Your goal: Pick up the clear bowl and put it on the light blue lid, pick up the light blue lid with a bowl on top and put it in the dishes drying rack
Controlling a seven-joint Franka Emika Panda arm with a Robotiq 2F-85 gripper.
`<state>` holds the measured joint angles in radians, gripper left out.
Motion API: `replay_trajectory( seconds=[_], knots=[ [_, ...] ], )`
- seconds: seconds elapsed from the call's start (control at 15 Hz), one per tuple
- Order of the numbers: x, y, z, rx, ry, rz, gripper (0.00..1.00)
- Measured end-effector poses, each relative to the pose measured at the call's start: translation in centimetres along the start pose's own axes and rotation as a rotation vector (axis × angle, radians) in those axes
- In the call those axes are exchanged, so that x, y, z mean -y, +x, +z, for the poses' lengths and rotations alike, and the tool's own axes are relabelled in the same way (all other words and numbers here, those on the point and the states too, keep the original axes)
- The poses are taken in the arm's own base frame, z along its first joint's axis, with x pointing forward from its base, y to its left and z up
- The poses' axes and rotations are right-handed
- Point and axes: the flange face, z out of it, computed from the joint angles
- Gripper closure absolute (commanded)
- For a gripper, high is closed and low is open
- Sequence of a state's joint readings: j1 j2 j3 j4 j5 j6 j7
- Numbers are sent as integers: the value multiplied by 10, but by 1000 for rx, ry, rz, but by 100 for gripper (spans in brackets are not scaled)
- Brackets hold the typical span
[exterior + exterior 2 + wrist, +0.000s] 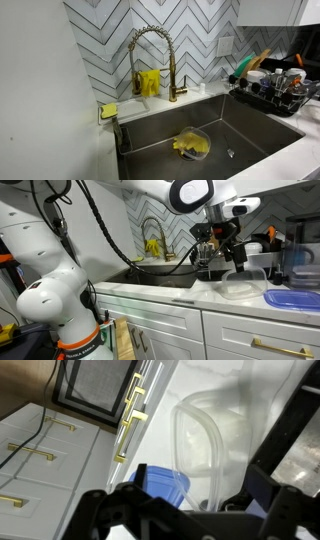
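The clear bowl (245, 284) sits on the white counter, left of the light blue lid (292, 299), which lies flat. My gripper (237, 260) hangs right over the bowl's near rim. In the wrist view the bowl (205, 440) fills the middle and its wall runs down between my two dark fingers (195, 475), which stand wide apart on either side of it. The lid (160, 488) shows beside the bowl. The drying rack (275, 95) stands to the right of the sink and holds several dishes. The exterior view over the sink shows neither lid nor gripper.
A steel sink (250, 125) holds a yellow cloth (190, 146). A gold faucet (150, 55) rises behind it, also visible in an exterior view (152, 235). White drawers with gold handles (40, 455) lie below the counter edge.
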<state>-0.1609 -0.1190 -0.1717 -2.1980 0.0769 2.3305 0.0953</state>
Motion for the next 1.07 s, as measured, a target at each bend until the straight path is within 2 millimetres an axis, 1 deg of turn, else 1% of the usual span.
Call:
replay_trajectory(
  seconds=[0.33, 0.47, 0.53, 0.6, 0.73, 0.8, 0.87, 1.0, 1.07],
  knots=[
    [4, 10, 18, 29, 66, 49, 1],
    [7, 15, 26, 38, 85, 57, 26],
    [8, 18, 29, 42, 92, 61, 30],
    [9, 20, 32, 45, 99, 62, 40],
    [11, 23, 38, 52, 112, 64, 56],
    [12, 25, 41, 55, 116, 64, 63],
    [14, 26, 44, 58, 121, 61, 72],
    [15, 28, 48, 65, 128, 58, 85],
    [16, 28, 50, 69, 131, 57, 94]
  ],
)
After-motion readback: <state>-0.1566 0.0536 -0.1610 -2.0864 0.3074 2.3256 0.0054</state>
